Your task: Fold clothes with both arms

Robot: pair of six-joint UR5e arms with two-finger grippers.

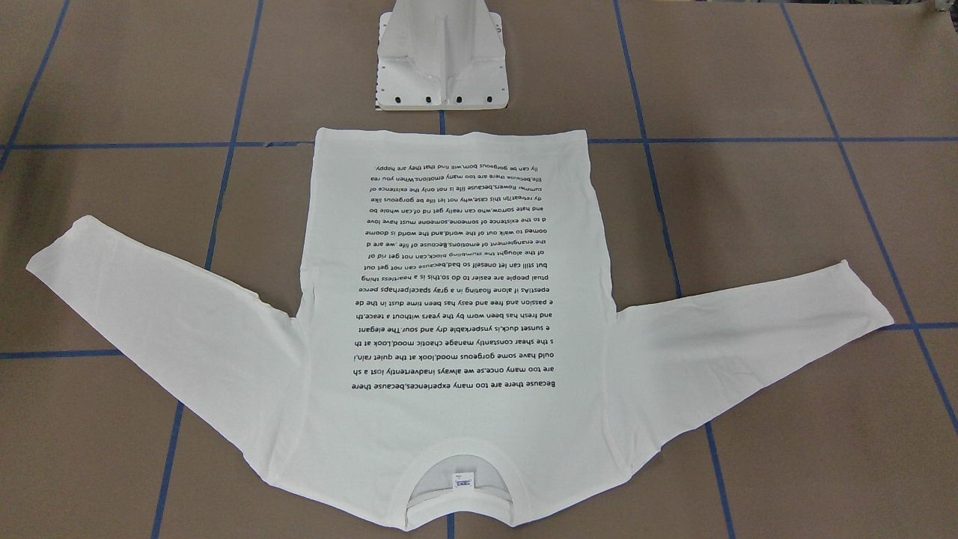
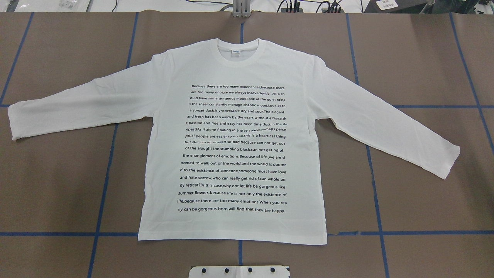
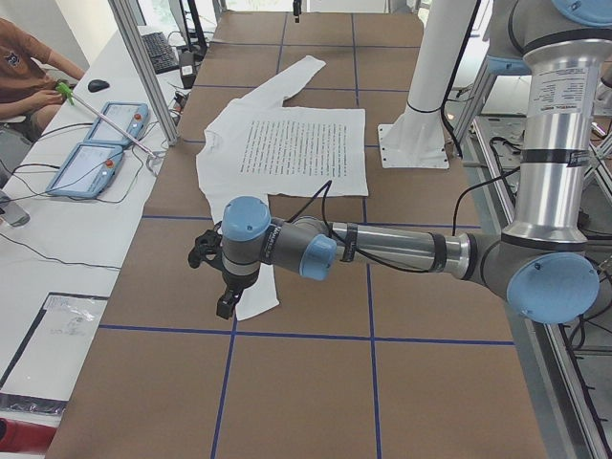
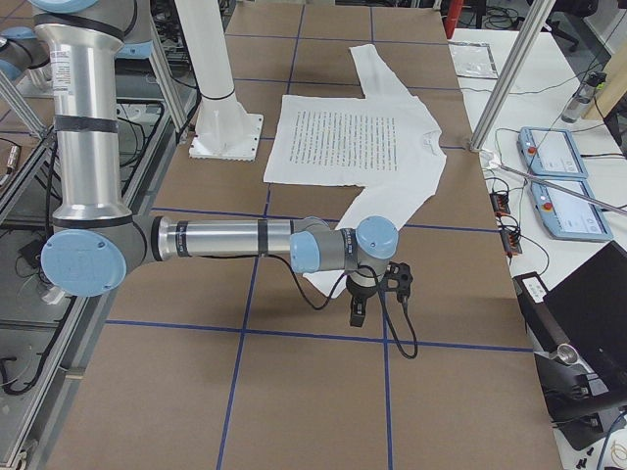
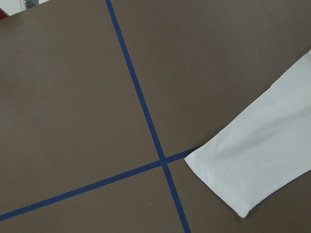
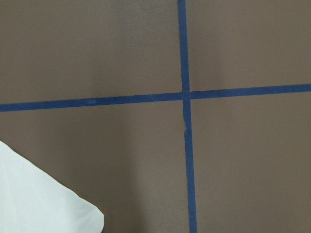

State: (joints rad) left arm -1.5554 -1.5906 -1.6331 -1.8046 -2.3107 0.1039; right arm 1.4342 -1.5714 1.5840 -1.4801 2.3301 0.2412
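Right now the white long-sleeved T-shirt point(image 2: 231, 127) lies flat on the brown worktop point(image 2: 58, 193), words up and sleeves spread wide. It looks soft, light and floppy, so pinching the sleeve ends point(image 5: 218, 179) seems best. The left hand point(image 3: 218, 287) and the right hand point(image 4: 362, 304) are both open.

Setting: robotics lab, test cell. Evidence: brown-papered table point(image 2: 58, 185) gridded in blue tape point(image 2: 46, 234); left arm point(image 3: 402, 251) and right arm point(image 4: 225, 240), silver-tubed, cabled; white pedestal point(image 3: 421, 105); aluminium frame posts point(image 4: 509, 73); white side bench point(image 3: 57, 239) – teach pendants point(image 3: 84, 170), keyboard point(image 3: 159, 53), loose cables (a person point(image 3: 24, 67) seated at its far end)
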